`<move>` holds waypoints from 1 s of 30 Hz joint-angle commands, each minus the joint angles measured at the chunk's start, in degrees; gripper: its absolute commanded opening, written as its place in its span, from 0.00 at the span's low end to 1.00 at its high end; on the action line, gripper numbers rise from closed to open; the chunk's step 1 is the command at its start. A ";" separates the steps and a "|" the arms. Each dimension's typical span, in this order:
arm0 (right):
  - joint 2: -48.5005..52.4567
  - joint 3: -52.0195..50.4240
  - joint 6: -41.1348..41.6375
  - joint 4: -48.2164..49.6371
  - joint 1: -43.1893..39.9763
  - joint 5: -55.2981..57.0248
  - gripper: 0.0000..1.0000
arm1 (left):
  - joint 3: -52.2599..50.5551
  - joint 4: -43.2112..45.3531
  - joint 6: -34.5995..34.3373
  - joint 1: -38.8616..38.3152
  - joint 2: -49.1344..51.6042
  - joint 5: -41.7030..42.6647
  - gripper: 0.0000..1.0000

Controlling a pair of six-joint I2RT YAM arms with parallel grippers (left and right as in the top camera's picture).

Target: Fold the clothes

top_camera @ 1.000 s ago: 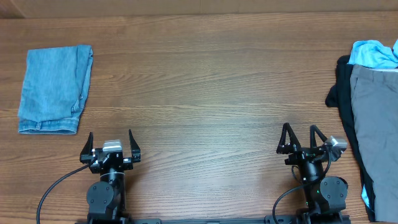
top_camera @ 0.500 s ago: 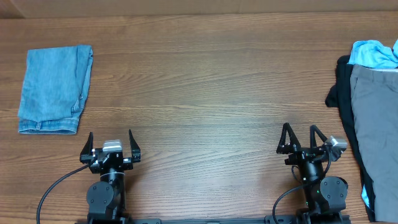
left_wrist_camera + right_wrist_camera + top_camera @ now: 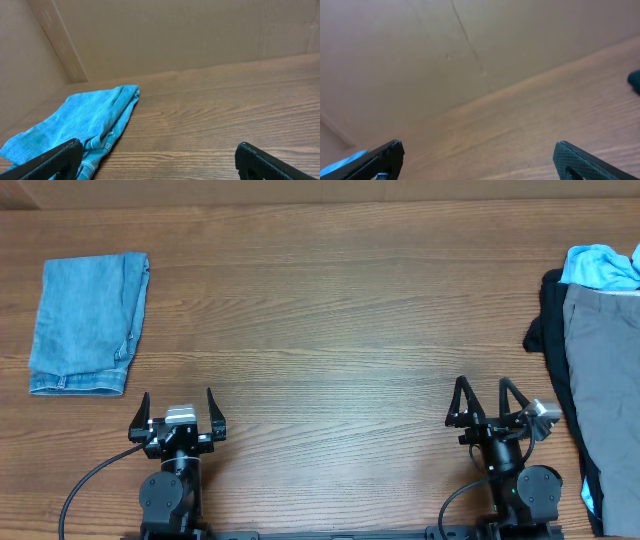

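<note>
Brown wood-grain counter (image 3: 330, 310) is filling the overhead view, its wide middle bare, with a plain tan wall rising at the far edge in both wrist views. At the far right edge the grey shorts (image 3: 600, 370) are lying flat and unfolded, their long axis running near to far, partly cut off by the frame. They are resting on a black garment (image 3: 548, 330) that is peeking out along their left side, while a light blue cloth (image 3: 600, 265) is sitting at their far end. The right fingers (image 3: 508, 398) are standing spread and grasping nothing, just left of the shorts, so that arm is clearly the nearer one. The left fingers (image 3: 212, 408) are likewise gaping empty, well apart from the shorts and closer to the folded denim (image 3: 85, 320) at far left. Nothing is blocking a rightward reach.
</note>
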 commanded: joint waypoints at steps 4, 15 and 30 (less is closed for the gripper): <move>4.96 23.39 0.39 -5.44 -0.17 5.38 1.00 | -0.24 0.26 1.07 0.26 -0.55 -1.18 1.00; 37.92 79.28 -5.64 -47.87 -0.17 29.29 1.00 | -0.24 0.26 1.07 0.26 -0.55 -1.18 1.00; 74.95 102.86 -5.16 -77.02 -1.75 32.11 1.00 | -0.24 0.26 1.07 0.26 -0.52 -1.18 1.00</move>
